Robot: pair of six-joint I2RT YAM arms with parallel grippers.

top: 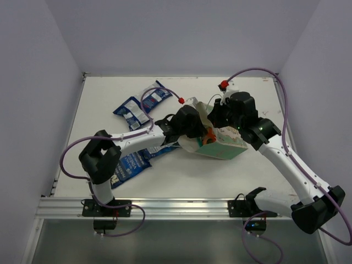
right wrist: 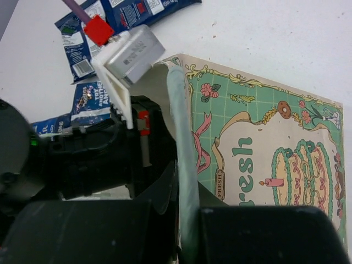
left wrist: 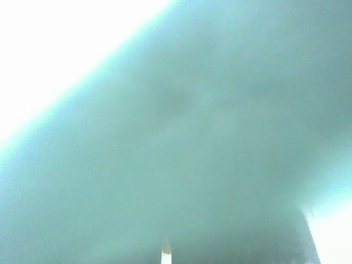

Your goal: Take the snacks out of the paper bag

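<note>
Mint-green paper bag [top: 228,148] lies on its side mid-table, mouth toward the left arm, printed face up. Right gripper [top: 217,114] is clamped on the bag's rim wall; the right wrist view shows the green edge pinched between its fingers, holding the mouth open. Left gripper [top: 192,126] is pushed into the mouth with its fingertips hidden by the paper. Its jaws are together, but I can't tell what they're on, if anything. The left wrist view is only teal blur from inside the bag, with no packet readable. Out on the table [top: 264,181]: two blue-and-white packets at far left, one [top: 132,113] and one [top: 157,95], a third blue-and-white packet [top: 129,166] beside the left arm's base link, and a darker blue packet [top: 160,152] partly under that arm. That looks like four snacks out. An orange patch [top: 208,137] shows right at the bag mouth next to the left gripper; it could be the orange packet, but I can't confirm. No teal packet is visible outside. Judgement: roughly two thirds done, about two packets left inside. The step in hand is a grab inside the bag, and the pull-out and drop on the table are not yet done.
</note>
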